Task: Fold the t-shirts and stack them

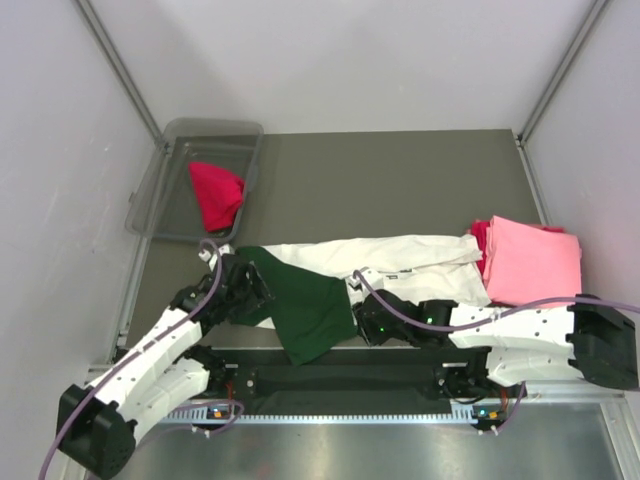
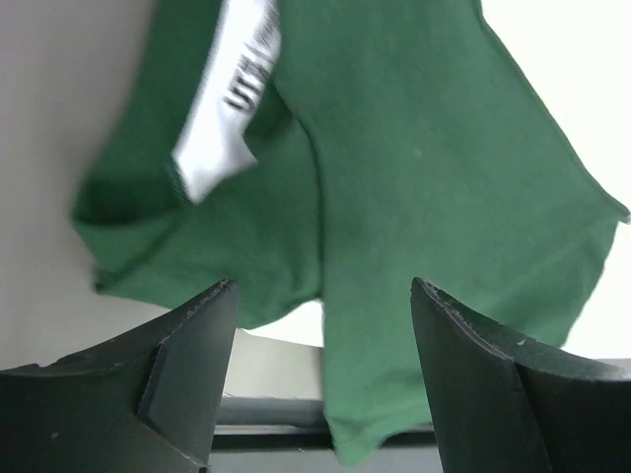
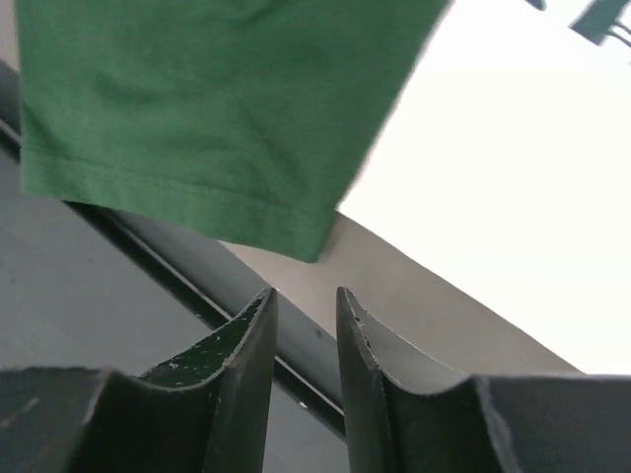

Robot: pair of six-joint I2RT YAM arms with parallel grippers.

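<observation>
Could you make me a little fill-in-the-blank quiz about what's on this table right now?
1. The crumpled red shirt lies inside the clear plastic ____.
2. The white shirt spread across the table is partly covered by a cloth coloured dark ____.
3. The folded pink shirt sits on the ____ side of the table.
4. The left pincer is open, with its fingers wide apart, while the right pincer is nearly ____.

Missing words: bin; green; right; closed

walls: white panels | table: olive-grey | light: even, bright
</observation>
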